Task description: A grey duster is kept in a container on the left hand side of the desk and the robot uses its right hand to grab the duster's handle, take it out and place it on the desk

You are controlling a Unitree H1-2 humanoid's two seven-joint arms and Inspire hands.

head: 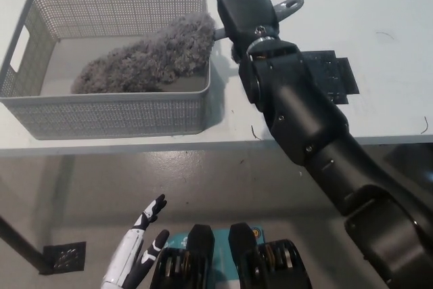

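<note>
no readable text, labels, brands or numbers anywhere in view

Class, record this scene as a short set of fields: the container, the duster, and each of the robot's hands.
container: grey mesh basket on the desk, left side
duster: fluffy head lying in basket, handle sticking out past its right rim
right hand: lying over the handle; grasp unclear
left hand: resting low, below desk edge, open
</note>
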